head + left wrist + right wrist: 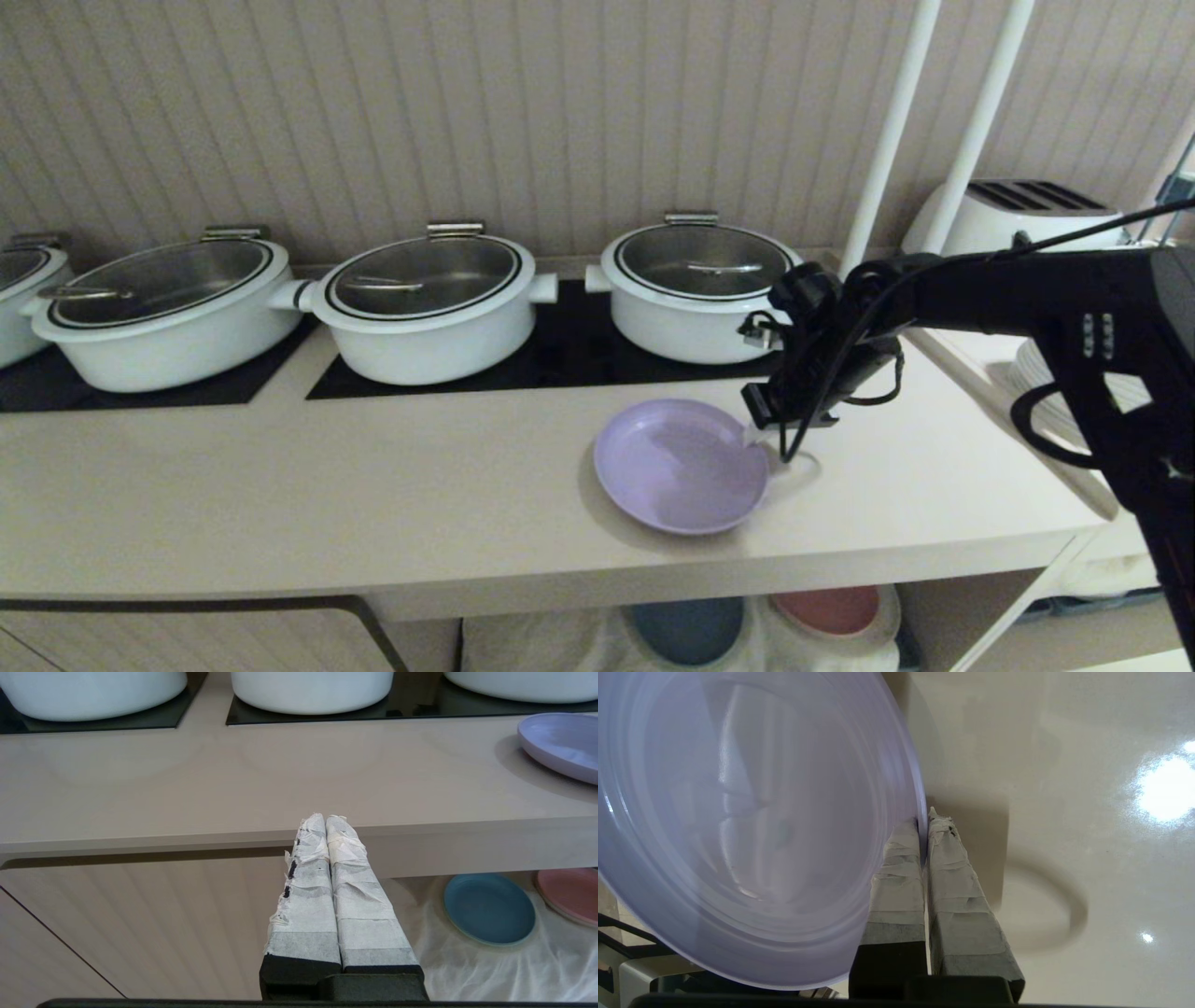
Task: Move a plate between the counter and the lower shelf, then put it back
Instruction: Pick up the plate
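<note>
On the counter [373, 476], head view: you are looking at the plate [680, 464], lavender, lying near the front edge, forward of the rightmost pot [695, 289]. Your right gripper [758, 437] is reaching in from the plate's right side and is meeting its right rim. The left arm is not showing here. Below the counter edge, the lower shelf [579, 644] is showing a blue plate [689, 627] and a pink plate [829, 609] on pale cloth.

Left wrist view: the left gripper [325, 819] is hanging parked in front of the counter's edge, well left of the plate [558, 744], its taped fingers pressed together on nothing.

Right wrist view: the right gripper's taped fingers [901, 877] are pinching narrow on the plate's rim, one finger inside the rim, one outside. The plate [747, 826] is stretching away from the grip to one side, so you are holding it by a single edge point.

Judgement: the right arm is the nearer and is already gripping; the shelf lies down and forward of the plate, so the lift is probably hanging the plate's weight off that one-sided pinch.
</note>
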